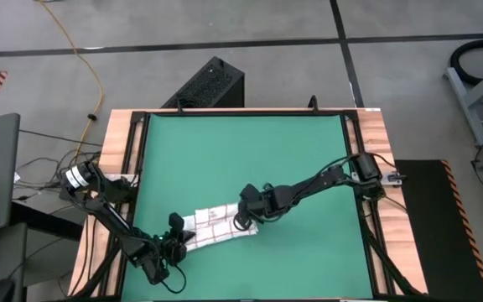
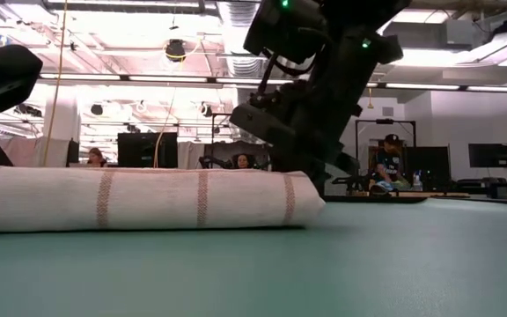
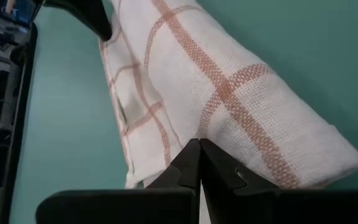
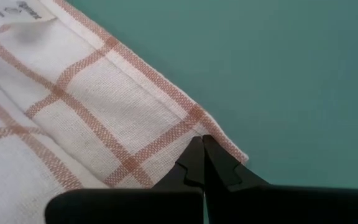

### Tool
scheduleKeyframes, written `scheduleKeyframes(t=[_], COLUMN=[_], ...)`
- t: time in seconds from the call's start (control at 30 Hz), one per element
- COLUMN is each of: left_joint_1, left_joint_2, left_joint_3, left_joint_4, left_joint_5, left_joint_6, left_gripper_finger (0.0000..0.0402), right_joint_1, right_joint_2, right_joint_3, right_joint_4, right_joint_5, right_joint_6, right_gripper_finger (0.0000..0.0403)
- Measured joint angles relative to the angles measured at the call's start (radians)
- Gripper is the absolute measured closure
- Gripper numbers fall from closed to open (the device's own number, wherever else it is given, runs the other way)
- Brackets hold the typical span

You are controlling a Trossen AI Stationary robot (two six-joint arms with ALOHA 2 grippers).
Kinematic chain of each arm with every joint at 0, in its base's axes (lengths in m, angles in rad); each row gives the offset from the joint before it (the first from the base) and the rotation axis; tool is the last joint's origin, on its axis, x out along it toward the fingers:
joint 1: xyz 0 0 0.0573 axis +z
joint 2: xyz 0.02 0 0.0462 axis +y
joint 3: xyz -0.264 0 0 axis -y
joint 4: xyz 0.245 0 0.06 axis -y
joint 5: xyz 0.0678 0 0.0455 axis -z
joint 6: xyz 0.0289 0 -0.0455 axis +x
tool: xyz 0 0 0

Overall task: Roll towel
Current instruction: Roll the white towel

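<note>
Towel [image 1: 218, 227]: folded into a narrow band, lying on the green mat [image 1: 250, 159] at about 7 o'clock from the mat's middle, long axis running from 8 o'clock up toward 2 o'clock; white with a red-brown grid.
Towel, low view: thick layered strip [image 2: 139, 199] flat on the mat, left end cut off by the picture edge, right end rounded.
Left end effector [image 1: 177, 246]: at the towel's 8 o'clock end; fingers [image 3: 188, 167] pressed together, tips meeting at the cloth's edge; whether cloth is pinched between them is hidden.
Right end effector [image 1: 248, 220]: at the towel's 2 o'clock end; fingers [image 4: 194, 163] together, tips touching the corner hem; grip on the cloth not clear.
Right arm, low view: dark mass [image 2: 311, 88] standing behind the towel's right end, fingertips hidden by the cloth.
Label tag [image 4: 28, 10]: small white patch on the towel, print too small to read.
Desk [image 1: 117, 143]: wooden border showing beside the mat, lower edge cut off.
Room beyond: people in the background, too far to make out.
</note>
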Motion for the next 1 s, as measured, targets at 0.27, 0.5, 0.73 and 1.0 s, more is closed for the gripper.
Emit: scheduleKeyframes(t=[0.27,0.5,0.73,1.0], left_joint_1=[0.031,0.086,0.122,0.156], left_joint_2=[-0.002,-0.003,-0.002,-0.002], left_joint_3=[0.000,0.000,0.000,-0.001], left_joint_4=[-0.003,-0.005,-0.002,0.001], left_joint_5=[0.002,0.027,0.056,0.071], left_joint_6=[0.104,0.191,0.270,0.299], left_gripper_finger=[0.0402,0.0402,0.0402,0.0402], right_joint_1=[0.077,0.156,0.219,0.325], right_joint_2=[-0.001,-0.040,-0.247,-0.398], right_joint_3=[0.000,-0.008,-0.013,-0.012], right_joint_4=[-0.036,-0.128,-0.324,-0.276], right_joint_5=[0.031,0.220,0.418,0.507], right_joint_6=[0.219,0.301,0.247,-0.087], right_gripper_finger=[0.0390,0.0388,0.0346,0.0307])
